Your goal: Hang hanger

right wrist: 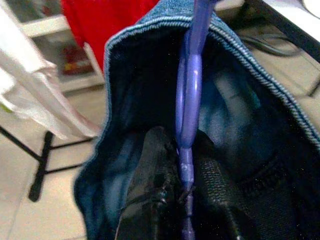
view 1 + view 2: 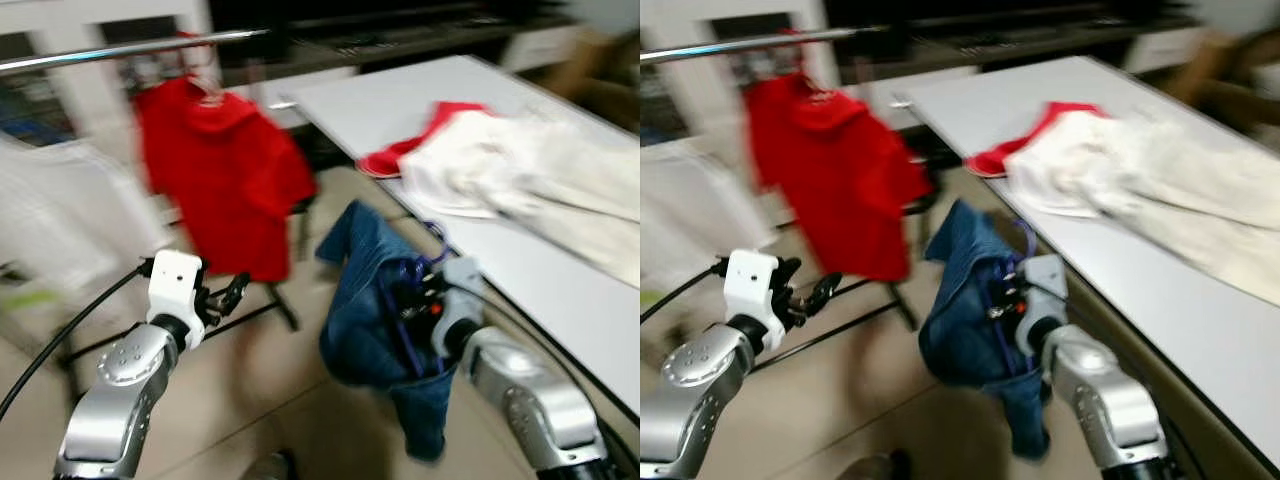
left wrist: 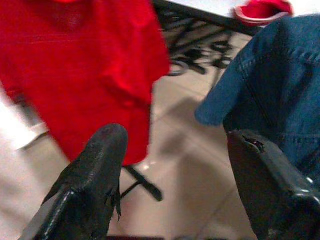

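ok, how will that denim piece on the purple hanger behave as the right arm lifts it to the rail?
Probably floppy: the denim garment droops in folds below the right gripper, so it may swing. The purple hanger looks thin, pinched between the fingers, so it could twist in the grip. The denim likely makes the load bottom-heavy under the rail.

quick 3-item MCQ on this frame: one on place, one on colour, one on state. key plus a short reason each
1. Where does the red shirt hang?
A. on the rail
B. on the table
C. on the floor

2. What colour is the hanger inside the denim garment?
A. white
B. purple
C. green

3. How are the left gripper fingers?
A. shut on a shirt
B. shut on nothing
C. open

Key: 1 A, the shirt hangs from the metal rail. 2 B, the right wrist view shows a purple hanger between the right gripper fingers. 3 C, a wide gap shows between them.
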Controlling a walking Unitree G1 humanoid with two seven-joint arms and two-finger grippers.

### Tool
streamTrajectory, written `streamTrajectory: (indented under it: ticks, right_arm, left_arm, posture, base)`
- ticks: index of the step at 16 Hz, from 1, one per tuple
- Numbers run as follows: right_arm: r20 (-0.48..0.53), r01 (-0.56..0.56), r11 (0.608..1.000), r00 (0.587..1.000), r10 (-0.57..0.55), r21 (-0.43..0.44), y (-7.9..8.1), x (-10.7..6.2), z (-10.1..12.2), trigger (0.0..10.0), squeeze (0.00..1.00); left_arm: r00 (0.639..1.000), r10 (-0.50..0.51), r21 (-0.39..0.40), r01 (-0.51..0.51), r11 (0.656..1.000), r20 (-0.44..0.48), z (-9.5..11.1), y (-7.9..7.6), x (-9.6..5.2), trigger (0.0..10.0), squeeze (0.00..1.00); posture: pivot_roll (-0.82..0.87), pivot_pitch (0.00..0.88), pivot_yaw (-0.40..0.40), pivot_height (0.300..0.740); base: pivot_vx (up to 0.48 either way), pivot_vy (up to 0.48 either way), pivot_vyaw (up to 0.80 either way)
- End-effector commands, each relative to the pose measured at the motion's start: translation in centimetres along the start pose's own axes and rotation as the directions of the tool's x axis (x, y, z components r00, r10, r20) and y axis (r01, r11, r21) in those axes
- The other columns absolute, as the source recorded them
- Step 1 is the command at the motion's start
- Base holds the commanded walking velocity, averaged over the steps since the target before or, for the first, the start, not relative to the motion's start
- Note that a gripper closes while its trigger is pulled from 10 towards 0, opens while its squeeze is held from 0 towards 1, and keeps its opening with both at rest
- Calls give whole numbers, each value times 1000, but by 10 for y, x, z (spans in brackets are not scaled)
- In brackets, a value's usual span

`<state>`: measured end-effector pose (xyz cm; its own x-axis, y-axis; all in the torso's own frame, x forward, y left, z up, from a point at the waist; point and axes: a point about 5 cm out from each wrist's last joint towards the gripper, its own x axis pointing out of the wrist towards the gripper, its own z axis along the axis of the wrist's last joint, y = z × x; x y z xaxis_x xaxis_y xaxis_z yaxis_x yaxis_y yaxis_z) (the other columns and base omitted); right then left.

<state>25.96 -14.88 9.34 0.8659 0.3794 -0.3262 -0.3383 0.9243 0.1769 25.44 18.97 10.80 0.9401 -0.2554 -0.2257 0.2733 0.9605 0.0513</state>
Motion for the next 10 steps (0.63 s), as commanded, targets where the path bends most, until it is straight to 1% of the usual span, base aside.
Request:
streamTrajectory:
  ticks: [1,2,3,5,9,10]
  right_arm:
    - [34,12,1000,999,-12,1,-3,-1,4,10000,0]
    - [48,16,999,999,-17,32,-5,0,5,10000,0]
    - [57,9,999,998,-12,48,-6,0,6,10000,0]
    - [66,5,997,998,-11,80,-10,-1,5,10000,0]
    - [76,12,997,997,-18,79,-15,-1,7,10000,0]
    - [88,17,997,996,-23,71,-16,-1,9,10000,0]
  left_arm:
    - [1000,15,11,-15,1000,15,3,1,2,10000,0]
    - [999,16,5,-17,1000,33,5,2,3,10000,0]
    - [999,15,18,-15,1000,39,7,2,4,10000,0]
    - [999,5,39,-7,999,46,11,0,5,10000,0]
    - [999,-9,54,7,998,40,10,0,8,10000,0]
    - [999,-13,32,12,999,34,9,-1,8,10000,0]
  posture:
    - [-66,38,-30,740]
    - [-65,38,-31,740]
    - [-64,37,-31,740]
    - [-62,37,-27,740]
    - [-63,38,-18,740]
    - [-63,38,-18,740]
  base:
    - [0,0,800]
    - [0,0,800]
    - [0,0,800]
    - [0,-390,800]
    - [0,-395,800]
    - [0,0,0]
